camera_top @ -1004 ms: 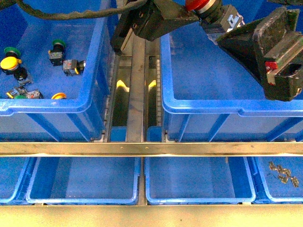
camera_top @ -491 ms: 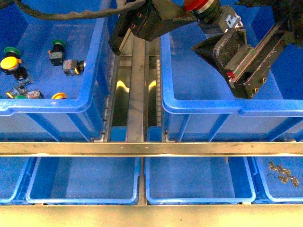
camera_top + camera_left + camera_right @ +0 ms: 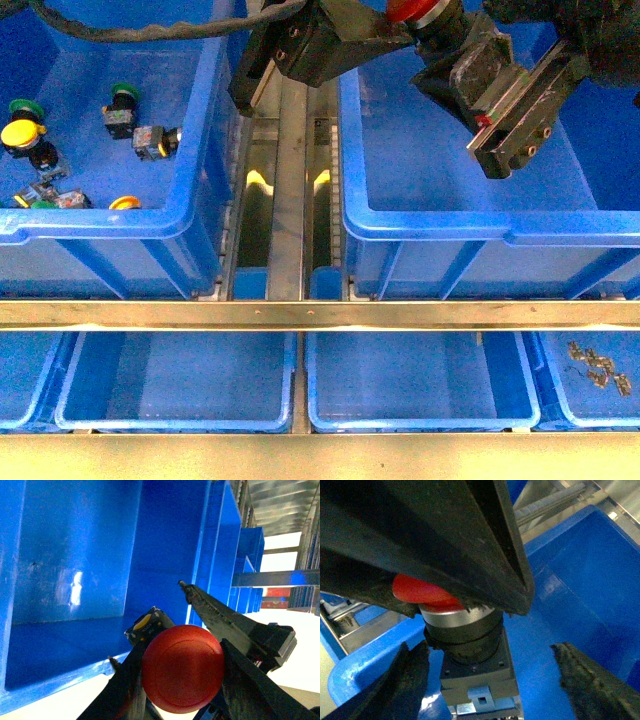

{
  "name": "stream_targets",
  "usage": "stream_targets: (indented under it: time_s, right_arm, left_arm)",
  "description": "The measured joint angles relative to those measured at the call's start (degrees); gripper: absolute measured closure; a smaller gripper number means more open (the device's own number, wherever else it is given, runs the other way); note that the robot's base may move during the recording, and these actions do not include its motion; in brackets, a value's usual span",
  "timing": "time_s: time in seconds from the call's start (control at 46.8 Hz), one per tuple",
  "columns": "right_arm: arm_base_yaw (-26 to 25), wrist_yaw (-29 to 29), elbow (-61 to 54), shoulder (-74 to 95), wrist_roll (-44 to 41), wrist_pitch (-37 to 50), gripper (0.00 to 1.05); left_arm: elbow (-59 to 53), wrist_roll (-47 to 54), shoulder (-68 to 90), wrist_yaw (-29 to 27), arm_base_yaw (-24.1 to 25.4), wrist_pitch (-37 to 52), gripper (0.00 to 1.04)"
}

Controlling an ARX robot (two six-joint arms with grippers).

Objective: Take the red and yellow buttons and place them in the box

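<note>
The red button (image 3: 418, 9) hangs at the top of the front view, above the left part of the box (image 3: 480, 226), a big deep blue bin. My left gripper (image 3: 425, 22) is shut on it, and its red cap (image 3: 182, 667) sits squeezed between the two dark fingers. My right gripper (image 3: 495, 680) is open just below, one finger on each side of the button's grey block body (image 3: 472, 672) without touching it. A yellow button (image 3: 20, 133) and an orange-capped one (image 3: 124, 203) lie in the left bin (image 3: 195, 215).
Green-capped switches (image 3: 124, 96) and loose parts share the left bin. A metal rail (image 3: 290, 200) runs between the two bins, and a crossbar (image 3: 320, 314) spans the front. Shallow blue trays (image 3: 410, 385) sit below; the right-most holds small metal pieces (image 3: 598, 366).
My right gripper has swung up and to the left, turning as it went, and now brackets the button's body. The left gripper has stayed put with the red button in it.
</note>
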Motion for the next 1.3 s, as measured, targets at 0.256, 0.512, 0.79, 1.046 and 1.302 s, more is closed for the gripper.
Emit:
stream_targets:
  time_s: [0.256, 0.512, 0.79, 1.046, 1.302]
  right_arm:
    - [-0.8, -0.9, -0.1, 0.0, 0.0, -0.9, 0.7]
    - [-0.8, -1.0, -0.3, 0.0, -1.1, -0.9, 0.76]
    - [-0.8, -0.7, -1.0, 0.0, 0.5, -0.6, 0.77]
    - [-0.9, -0.5, -1.6, 0.0, 0.7, -0.7, 0.77]
    - [-3.2, -0.6, -3.1, -1.9, 1.8, -1.4, 0.78]
  left_arm:
    - [0.3, 0.0, 0.0, -0.2, 0.1, 0.0, 0.71]
    - [0.7, 1.2, 0.1, -0.8, 0.2, -0.9, 0.71]
    - [1.4, 3.4, 0.1, -2.2, 0.4, -0.7, 0.47]
    - [2.0, 3.4, 0.2, -2.7, 1.1, -0.4, 0.08]
    - [-6.7, 6.1, -9.1, -4.6, 5.9, -1.2, 0.08]
